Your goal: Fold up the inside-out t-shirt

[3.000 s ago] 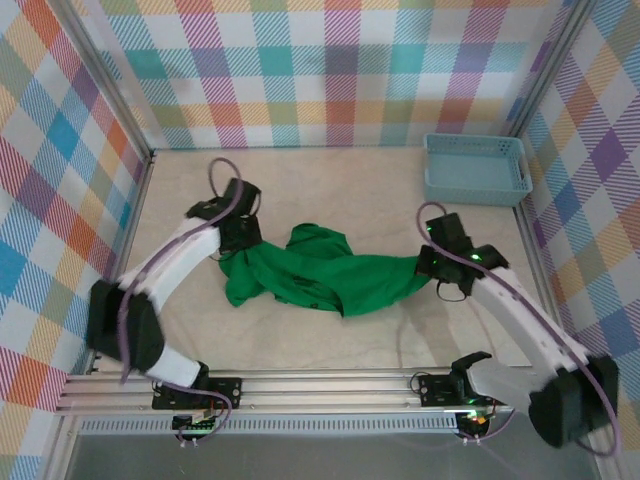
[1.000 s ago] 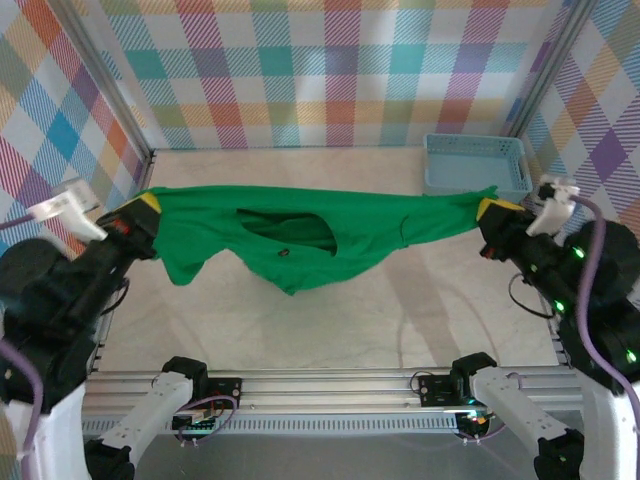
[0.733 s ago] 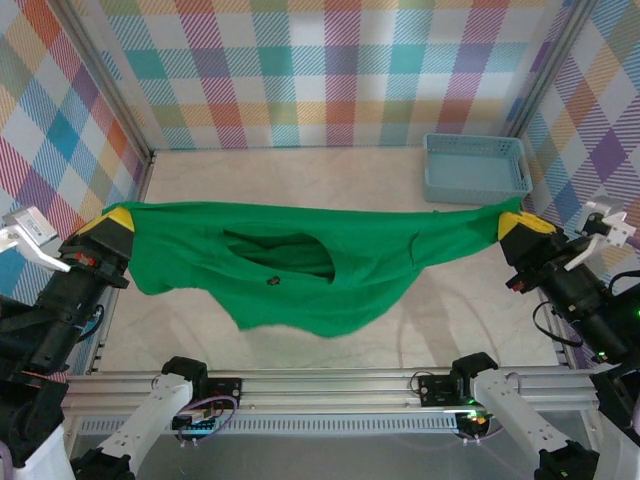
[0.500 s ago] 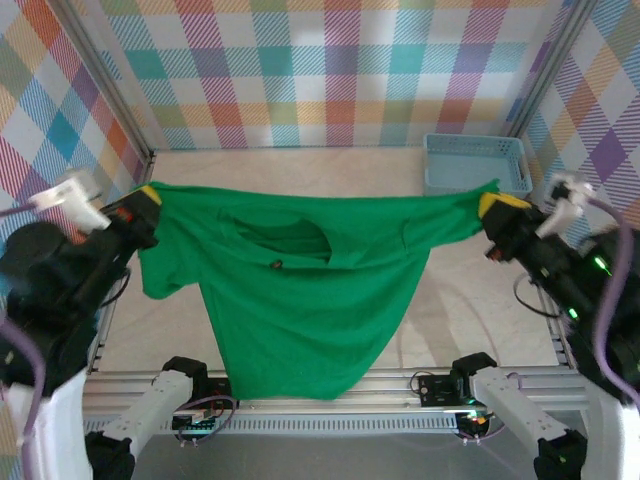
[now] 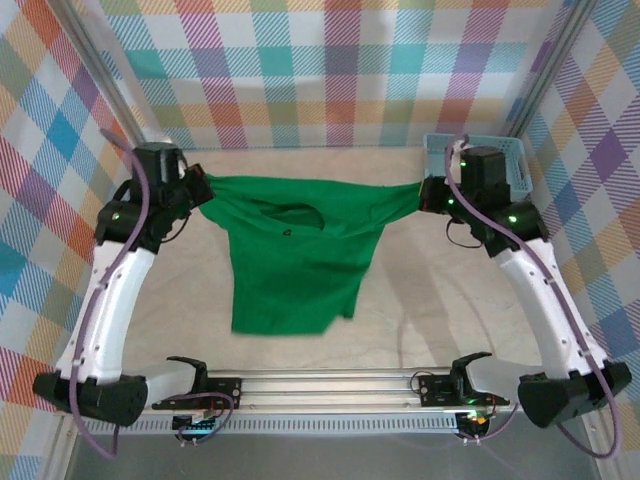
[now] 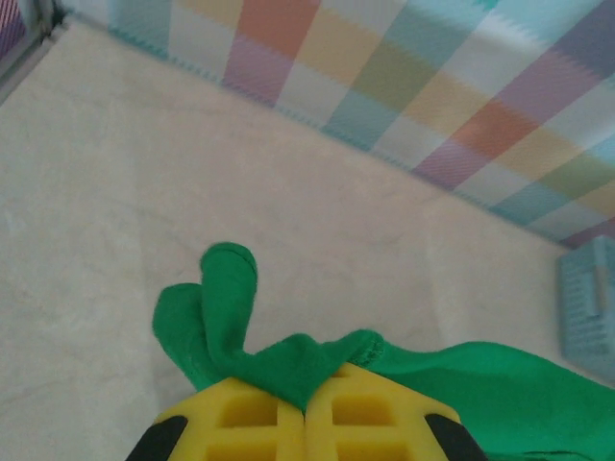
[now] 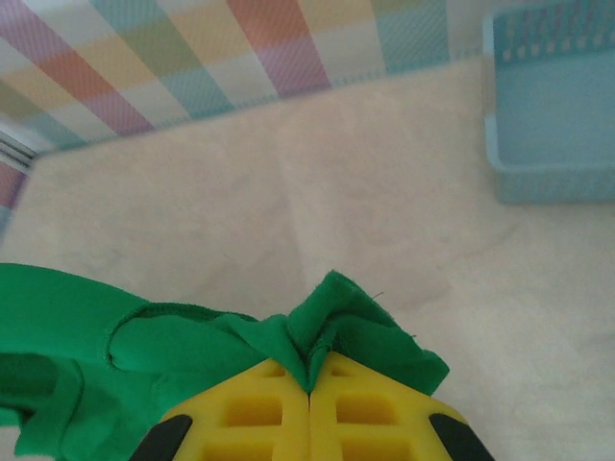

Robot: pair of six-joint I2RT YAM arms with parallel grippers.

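The inside-out t-shirt (image 5: 292,255) hangs spread across the middle of the frame, its top corners clamped in my left end effector (image 5: 197,190) and right end effector (image 5: 427,195). I should lower both evenly, so the hem, perhaps touching the counter (image 5: 440,300), lays flat.

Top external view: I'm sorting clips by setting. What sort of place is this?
Probably a robot test cell: plaid backdrop walls enclose the table, two arms on a metal rail hold a green t-shirt.

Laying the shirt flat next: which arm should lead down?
Left, probably. Both hold the shirt, but the right gripper hangs near the basket; the left gripper has bare table under it.
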